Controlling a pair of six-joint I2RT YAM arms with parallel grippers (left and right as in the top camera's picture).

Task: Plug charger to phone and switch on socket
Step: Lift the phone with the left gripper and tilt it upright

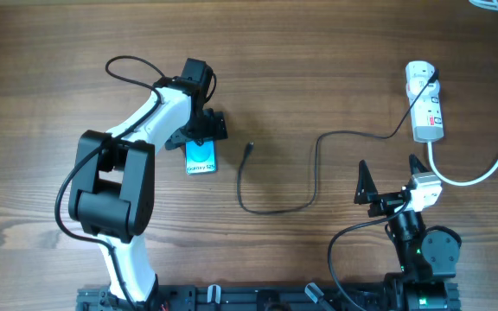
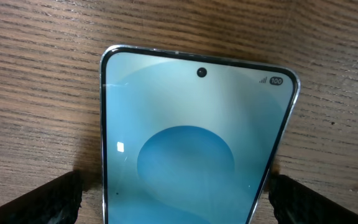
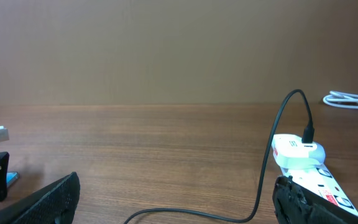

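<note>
The phone (image 1: 201, 157) lies flat on the table with its teal screen up and fills the left wrist view (image 2: 191, 143). My left gripper (image 1: 199, 136) is open and straddles the phone's upper end, one finger on each side (image 2: 179, 205). The charger cable (image 1: 318, 164) runs from its black plug (image 1: 431, 79) in the socket (image 1: 425, 108) to a free tip (image 1: 249, 147) right of the phone. My right gripper (image 1: 389, 186) is open and empty, just in front of the socket. In the right wrist view its fingers (image 3: 176, 199) frame the cable (image 3: 272, 168) and the socket (image 3: 300, 152).
The socket's thick white cord (image 1: 491, 168) loops along the right table edge and off the back right corner. The left arm's body (image 1: 115, 186) stands over the left front of the table. The right arm's base (image 1: 422, 250) is at the front right.
</note>
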